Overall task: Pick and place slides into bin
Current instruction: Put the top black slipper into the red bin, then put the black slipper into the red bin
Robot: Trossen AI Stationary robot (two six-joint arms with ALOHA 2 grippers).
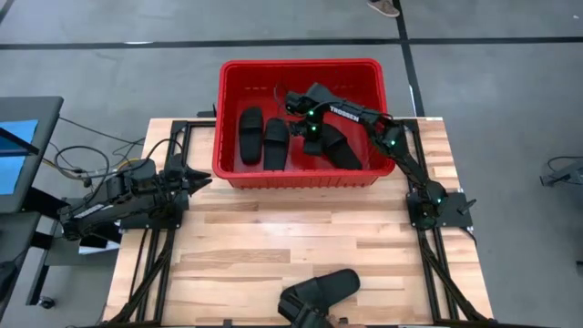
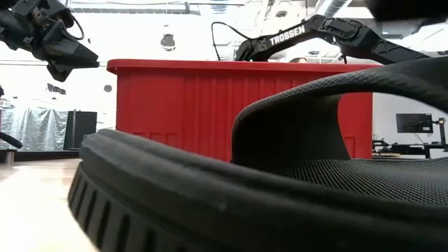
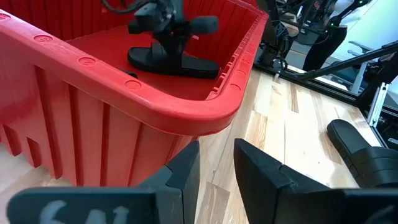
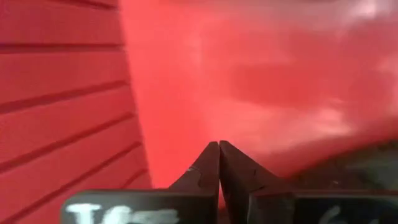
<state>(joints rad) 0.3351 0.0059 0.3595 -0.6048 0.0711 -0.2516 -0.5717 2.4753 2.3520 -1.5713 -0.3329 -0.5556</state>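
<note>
The red bin (image 1: 301, 178) stands at the table's far middle. Two black slides (image 1: 262, 137) lie side by side on its floor at the left, and a third slide (image 1: 335, 146) lies at the right. My right gripper (image 4: 219, 155) is inside the bin above the floor, beside the third slide (image 4: 360, 168); it is shut with nothing between its fingers. My left gripper (image 3: 216, 165) hovers at the bin's near left corner, open by a narrow gap and empty. The fourth slide (image 1: 321, 290) lies sole down at the table's near edge.
The fourth slide fills the low view (image 2: 280, 189) right in front of the camera. The bin's rounded rim (image 3: 205, 115) is just ahead of my left fingers. Bare wooden table (image 1: 301, 232) lies between the bin and the near slide.
</note>
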